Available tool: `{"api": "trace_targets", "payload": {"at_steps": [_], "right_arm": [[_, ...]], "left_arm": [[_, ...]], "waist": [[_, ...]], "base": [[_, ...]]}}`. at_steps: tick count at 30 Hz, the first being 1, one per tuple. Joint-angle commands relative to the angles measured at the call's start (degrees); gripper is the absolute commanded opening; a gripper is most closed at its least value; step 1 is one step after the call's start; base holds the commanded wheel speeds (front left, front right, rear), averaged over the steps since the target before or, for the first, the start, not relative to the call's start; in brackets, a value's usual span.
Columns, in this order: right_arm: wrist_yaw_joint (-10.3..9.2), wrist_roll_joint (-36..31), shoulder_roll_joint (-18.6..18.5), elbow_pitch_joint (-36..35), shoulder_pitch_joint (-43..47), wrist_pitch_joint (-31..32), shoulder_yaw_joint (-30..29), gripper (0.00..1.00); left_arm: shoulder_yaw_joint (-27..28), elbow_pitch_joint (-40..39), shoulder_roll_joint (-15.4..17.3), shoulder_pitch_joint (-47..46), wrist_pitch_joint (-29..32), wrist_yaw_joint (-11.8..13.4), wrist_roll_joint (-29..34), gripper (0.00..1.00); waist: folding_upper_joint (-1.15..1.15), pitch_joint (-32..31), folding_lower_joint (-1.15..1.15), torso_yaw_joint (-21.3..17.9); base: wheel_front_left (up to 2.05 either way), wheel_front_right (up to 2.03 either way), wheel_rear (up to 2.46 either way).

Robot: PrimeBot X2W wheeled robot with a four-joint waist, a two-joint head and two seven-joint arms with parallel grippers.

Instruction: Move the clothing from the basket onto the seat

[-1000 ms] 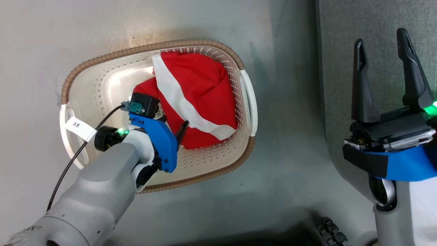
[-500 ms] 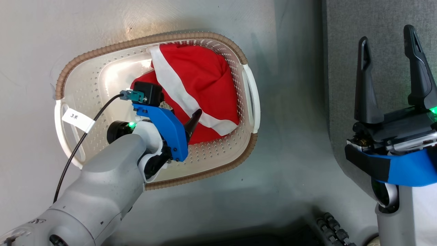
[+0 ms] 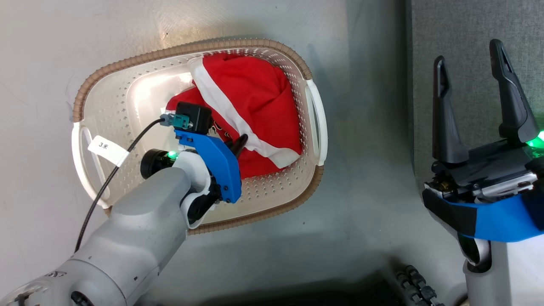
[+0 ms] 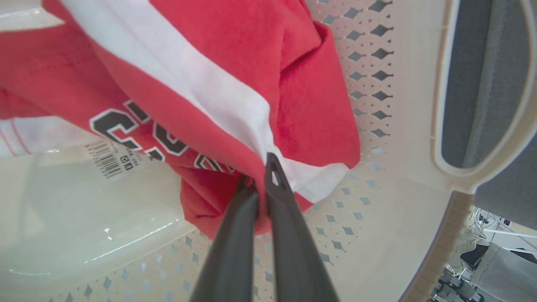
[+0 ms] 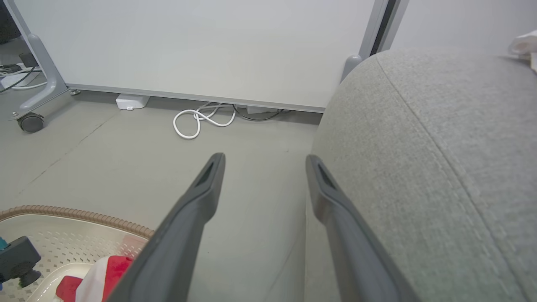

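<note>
Clothing (image 3: 250, 102) lying in basket (image 3: 272, 191), lower fold now pinched by left tool (image 4: 260, 176), open a second ago; fabric bunched. Grasp apparently made, ready for lifting toward seat (image 3: 467, 21). Right tool (image 3: 467, 53) spread, idle over seat edge.

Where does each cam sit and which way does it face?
Head view: on the head, facing down at basket and seat; left forearm, left hand, right hand show.
Left wrist view: along its shut fingers into the basket, at the clothing.
Right wrist view: low, along its open fingers across the floor to a white panel, seat at right.
Shared: all three see basket and clothing.
</note>
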Motion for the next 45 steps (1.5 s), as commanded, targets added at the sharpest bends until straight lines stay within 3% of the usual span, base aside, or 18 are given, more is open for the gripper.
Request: {"api": "trace_targets", "payload": {"at_steps": [1,21,40,45], "right_arm": [[0.03,-0.3,0.0,0.0,0.4,0.1,0.1,1.0],[0.02,1.1,0.0,3.4,-1.4,0.0,1.3,1.0],[0.02,3.2,-0.6,9.3,1.4,0.0,1.2,1.0],[0.02,3.8,-0.5,11.2,2.9,0.1,1.1,1.0]], "left_arm": [[-0.2,0.1,0.0,-0.2,-0.4,0.0,0.3,0.0],[-0.2,-5.2,1.8,3.7,-8.0,0.0,-0.3,0.0],[0.0,-12.1,4.4,10.6,-16.1,0.0,0.2,0.0],[5.8,-15.3,5.7,12.6,-16.3,0.0,3.4,0.0]], "waist": [[0.0,-0.1,0.0,0.0],[0.0,-7.8,0.0,1.0],[0.0,-23.5,0.0,4.2],[0.0,-28.5,0.0,5.3]], "base": [[0.0,0.0,0.0],[0.0,0.0,0.0],[0.0,0.0,0.0],[0.0,0.0,0.0]]}}
